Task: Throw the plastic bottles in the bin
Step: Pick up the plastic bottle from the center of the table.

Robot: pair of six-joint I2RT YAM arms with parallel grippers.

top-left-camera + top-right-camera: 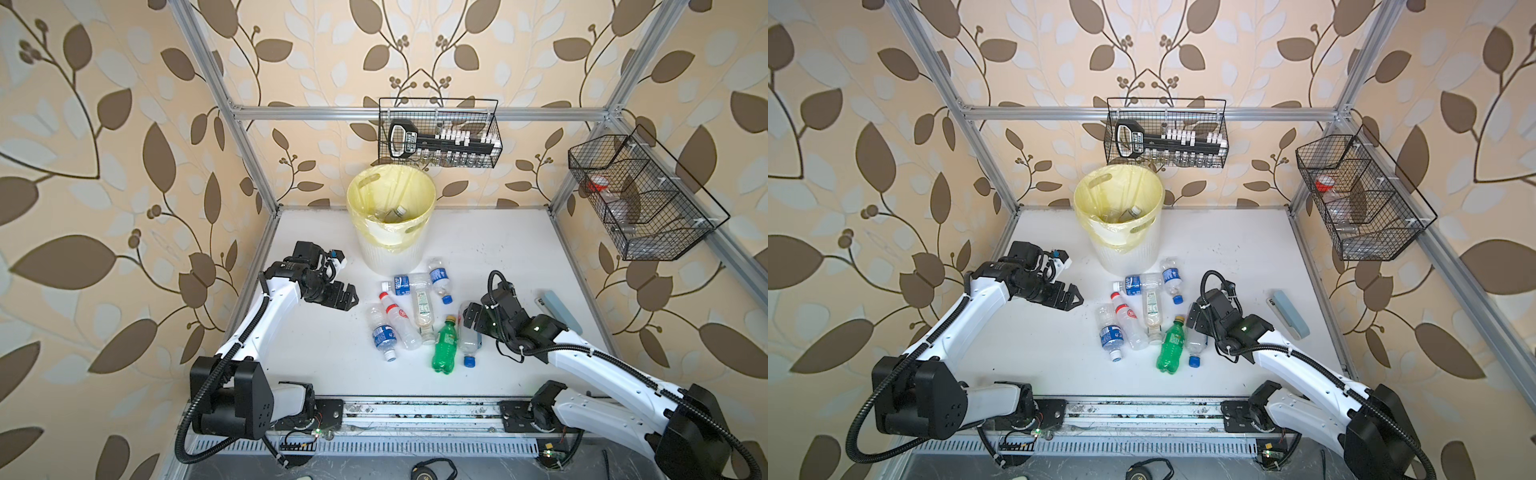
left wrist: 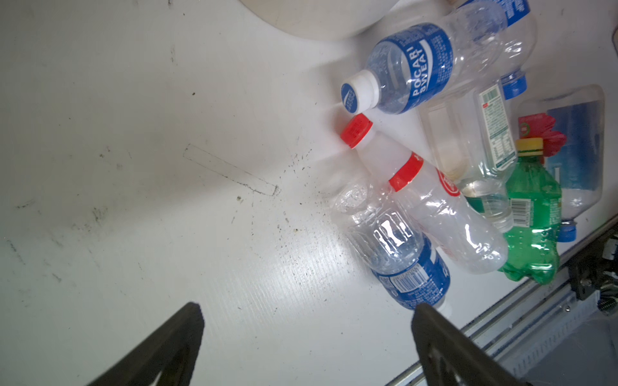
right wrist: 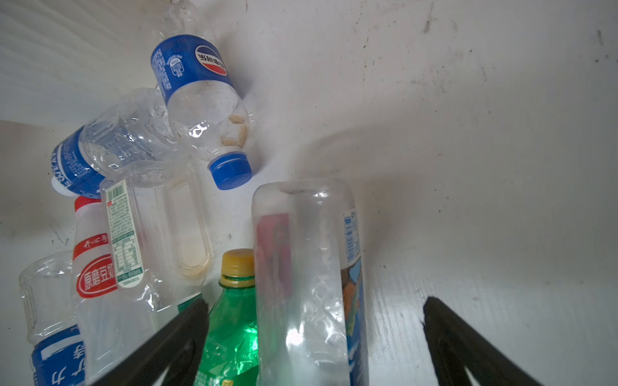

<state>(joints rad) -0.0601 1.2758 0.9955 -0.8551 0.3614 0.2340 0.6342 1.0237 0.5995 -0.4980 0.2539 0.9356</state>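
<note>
The plastic bottles [image 1: 419, 316] lie on their sides in one loose heap at the middle of the bench [image 1: 316, 361]. They are just in front of the bin [image 1: 386, 257], which stands at the back edge with a capped bottle [image 1: 397, 212] inside its yellow liner.

You can read POCARI SWEAT in white on the blue label of the white-capped bottle [image 2: 418, 67], close to the bin's foot. Beside it, the blue-capped bottle [image 3: 200, 93] carries a Pepsi roundel with Chinese characters. The red-capped bottle [image 2: 421, 190] shows a red oval with white Chinese characters. The clear flat bottle [image 3: 157, 227] bears a green-and-white panel with a barcode, its print too small to read. The green bottle [image 1: 444, 345] has a yellow cap.

Your left gripper [image 1: 353, 296] hangs at the heap's left side, jaws spread wide and holding nothing. Your right gripper [image 1: 468, 316] is at the heap's right side, jaws equally wide, above one end of a clear blue-labelled bottle [image 3: 307, 267]. In the right wrist view that bottle runs through the gap, with neither finger pressed on it.

Open bench runs from the heap to the left edge and to the front edge. A blue-grey case [image 1: 559, 311] lies near the right edge, well apart from the bottles.
</note>
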